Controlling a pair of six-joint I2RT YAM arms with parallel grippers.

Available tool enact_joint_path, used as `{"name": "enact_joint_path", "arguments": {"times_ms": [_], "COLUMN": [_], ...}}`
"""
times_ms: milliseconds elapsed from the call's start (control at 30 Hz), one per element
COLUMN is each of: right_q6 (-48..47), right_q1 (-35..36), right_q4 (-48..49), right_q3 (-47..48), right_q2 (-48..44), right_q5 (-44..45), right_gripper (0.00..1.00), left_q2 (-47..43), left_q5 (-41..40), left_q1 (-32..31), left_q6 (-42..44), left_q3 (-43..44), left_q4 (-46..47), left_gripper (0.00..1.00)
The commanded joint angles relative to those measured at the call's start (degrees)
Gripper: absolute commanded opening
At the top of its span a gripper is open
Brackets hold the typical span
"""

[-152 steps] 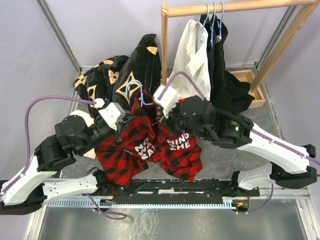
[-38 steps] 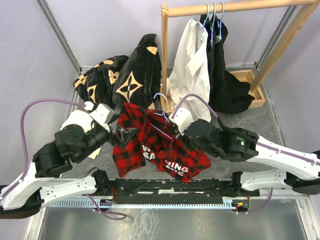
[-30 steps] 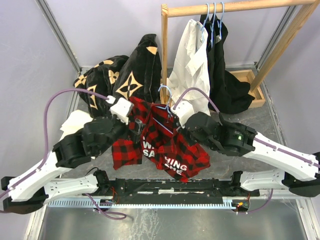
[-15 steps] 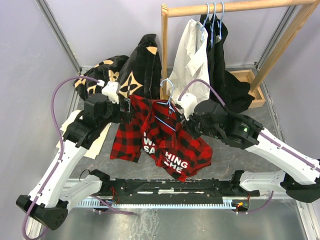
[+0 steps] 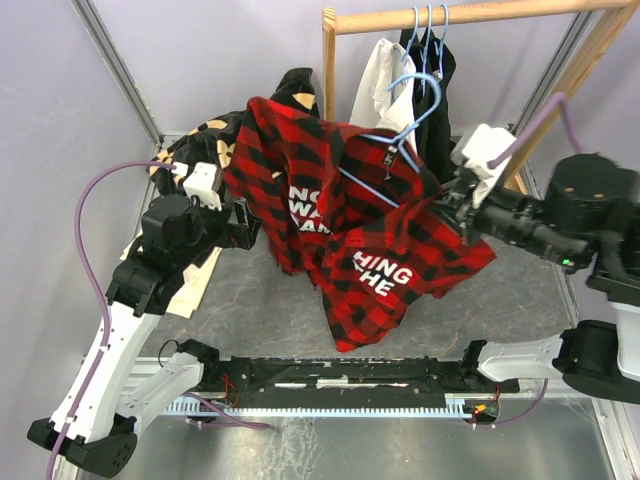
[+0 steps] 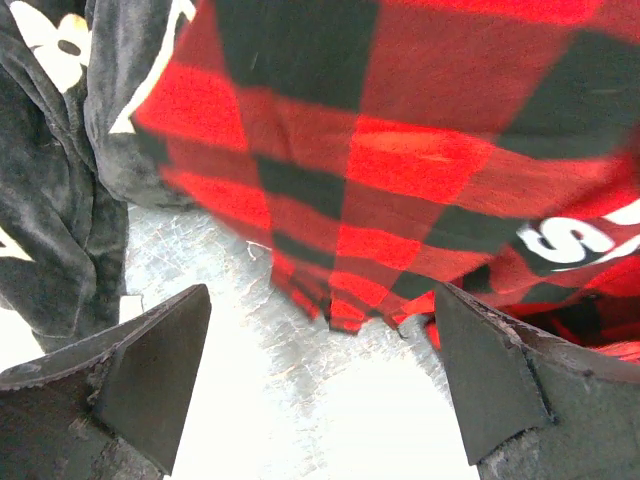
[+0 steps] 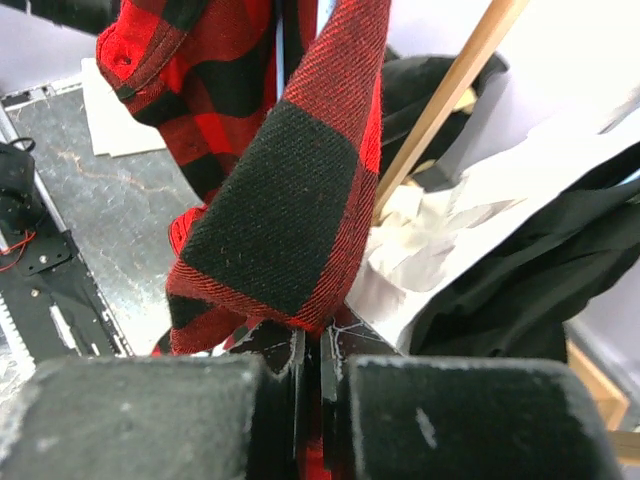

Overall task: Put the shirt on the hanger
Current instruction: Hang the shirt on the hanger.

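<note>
The red-and-black plaid shirt (image 5: 300, 160) hangs in the air, draped over the light-blue wire hanger (image 5: 398, 141), whose hook points up toward the rail. My right gripper (image 5: 457, 203) is shut on the shirt's right shoulder; in the right wrist view red plaid shirt (image 7: 280, 200) is pinched between the closed jaws of the right gripper (image 7: 322, 345). Whether the wire is in that pinch too is hidden by cloth. My left gripper (image 5: 250, 225) stands open beside the shirt's left edge. In the left wrist view the left gripper (image 6: 320, 330) holds nothing, and the shirt (image 6: 400, 170) hangs just beyond its fingers (image 6: 150, 370).
A pale wooden rail (image 5: 450, 15) at the back right carries a white shirt (image 5: 385, 75) and a black garment (image 5: 440, 60) on more blue hangers. Black fabric with tan motifs (image 5: 215, 140) is heaped at the back left. A white sheet (image 5: 200, 280) lies under the left arm.
My right arm has lifted the shirt and hanger higher and carried them right, toward the rail. The left gripper stays open by the shirt's left edge.
</note>
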Motion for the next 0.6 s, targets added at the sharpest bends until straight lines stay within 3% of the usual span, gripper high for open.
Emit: {"name": "enact_joint_path", "arguments": {"times_ms": [0,200,567], "right_q6": [-5.9,-6.6,0.0], "right_q1": [-0.3,-0.3,-0.3], "right_q4": [-5.6,-4.9,5.4], "right_q3": [14.3,13.4,-24.7], "right_q2": [4.3,2.5,-9.2], "right_q5": [0.3,1.0,-6.7], "right_gripper": [0.00,0.00,0.00], "left_q2": [-0.1,-0.6,-2.2], "left_q5": [0.7,-0.6,0.3], "left_q1": [0.3,0.3,0.3], "left_q6": [2.3,2.9,2.9], "left_q3": [2.9,3.1,0.1], "left_q4": [1.9,1.7,1.5], "left_gripper": [0.98,0.98,0.98]}}
